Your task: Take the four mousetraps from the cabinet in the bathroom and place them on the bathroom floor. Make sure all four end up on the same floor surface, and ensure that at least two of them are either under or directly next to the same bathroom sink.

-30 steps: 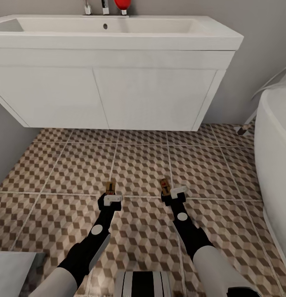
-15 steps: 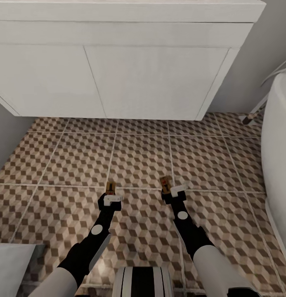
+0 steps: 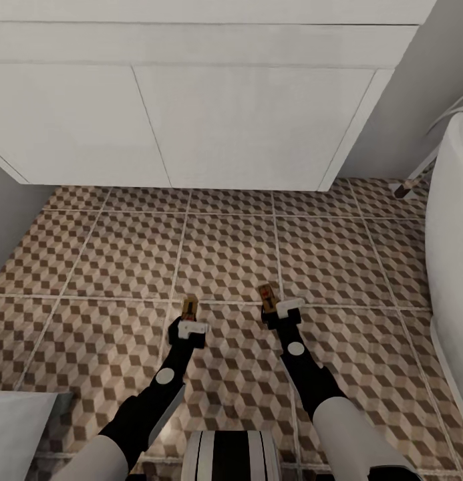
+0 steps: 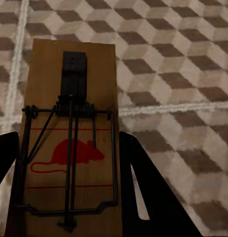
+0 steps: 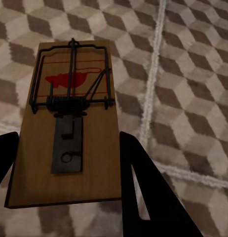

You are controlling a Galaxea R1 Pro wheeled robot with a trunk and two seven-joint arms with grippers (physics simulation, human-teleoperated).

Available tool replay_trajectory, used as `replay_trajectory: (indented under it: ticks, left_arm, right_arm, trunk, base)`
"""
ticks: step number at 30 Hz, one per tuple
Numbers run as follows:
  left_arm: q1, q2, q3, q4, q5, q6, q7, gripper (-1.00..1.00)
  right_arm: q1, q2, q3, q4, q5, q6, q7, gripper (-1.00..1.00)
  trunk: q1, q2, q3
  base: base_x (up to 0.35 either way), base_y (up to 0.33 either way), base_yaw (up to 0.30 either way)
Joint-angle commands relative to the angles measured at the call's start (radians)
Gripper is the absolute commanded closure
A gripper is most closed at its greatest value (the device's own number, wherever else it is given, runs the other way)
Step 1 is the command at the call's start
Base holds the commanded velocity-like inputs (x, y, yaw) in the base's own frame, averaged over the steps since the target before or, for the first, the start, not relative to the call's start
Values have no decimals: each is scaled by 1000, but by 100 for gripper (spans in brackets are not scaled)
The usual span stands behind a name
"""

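Left gripper (image 3: 189,319) shifted right, holding tan red-marked mousetrap (image 4: 69,143).

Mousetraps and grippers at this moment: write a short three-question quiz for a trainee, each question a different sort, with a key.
1. True or false: each gripper, the left gripper and the right gripper, holds a mousetrap.
2. Multiple choice: the white vanity in the head view stands (A) behind the robot, (B) ahead of both arms, (C) beside the left arm only.
3. Fill in: the red mark on the left mousetrap is the outline of a ____.

Key
1. True: the left mousetrap sits between dark fingers, and so does the right mousetrap.
2. B, above the cube-patterned tiled floor.
3. Mouse.
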Motion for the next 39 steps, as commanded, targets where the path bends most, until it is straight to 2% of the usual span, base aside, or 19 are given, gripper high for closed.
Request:
replay_trajectory:
  ticks: [1,2,4,7,8,10,13,16,21,24,26,28,32,39]
  left_arm:
    - [-1,-1,-6,-1,11,35,6,100]
    - [-2,-1,-5,-5,11,62,6,100]
    - [-10,-2,18,-46,11,210,4,100]
    - [-72,-2,117,-130,12,425,-3,100]
    - [-87,-2,130,-137,12,448,-4,100]
    - [-159,-2,161,-144,12,505,-5,100]
    - [-247,-1,176,-99,12,536,-6,100]
    - [-327,0,180,-15,12,547,-6,100]
    - [-385,1,182,56,11,549,-5,100]
    - [-393,2,183,91,10,535,-5,100]
    - [-395,3,182,113,10,497,-6,100]
    - [-396,5,178,138,10,411,-6,100]
    - [-398,7,170,158,9,307,-5,100]
    - [-393,13,166,143,7,272,0,100]
  right_arm:
    - [0,1,-4,-7,7,1,0,100]
    - [0,1,-4,-14,7,6,0,100]
    - [-2,1,-5,-57,8,57,3,100]
    - [-19,1,-5,-102,7,159,7,100]
    - [-26,1,-5,-105,6,168,8,100]
    - [-61,1,-5,-109,5,193,9,100]
    - [-102,1,-5,-93,4,208,10,100]
    - [-148,1,-5,-38,4,219,10,100]
    - [-228,1,-5,81,6,223,10,100]
    - [-245,1,-4,104,6,210,10,100]
    - [-249,1,-3,109,6,190,11,100]
    - [-251,1,-3,113,5,154,13,100]
    - [-252,1,0,115,5,98,28,100]
    - [-252,1,1,119,6,17,39,100]
  trunk:
    - [0,0,0]
    - [0,0,0]
    - [0,0,0]
    - [0,0,0]
    - [0,0,0]
    - [0,0,-1]
    - [0,0,-1]
    - [0,0,-1]
    - [0,0,-1]
    - [0,0,-1]
    - [0,0,-1]
    - [0,0,-1]
    - [0,0,-1]
    - [0,0,-1]
  base:
    - [0,0,0]
    - [0,0,0]
    - [0,0,0]
    - [0,0,0]
    - [0,0,0]
    - [0,0,0]
    - [0,0,0]
    - [0,0,0]
    - [0,0,0]
    - [0,0,0]
    - [0,0,0]
    - [0,0,0]
    - [0,0,0]
    - [0,0,0]
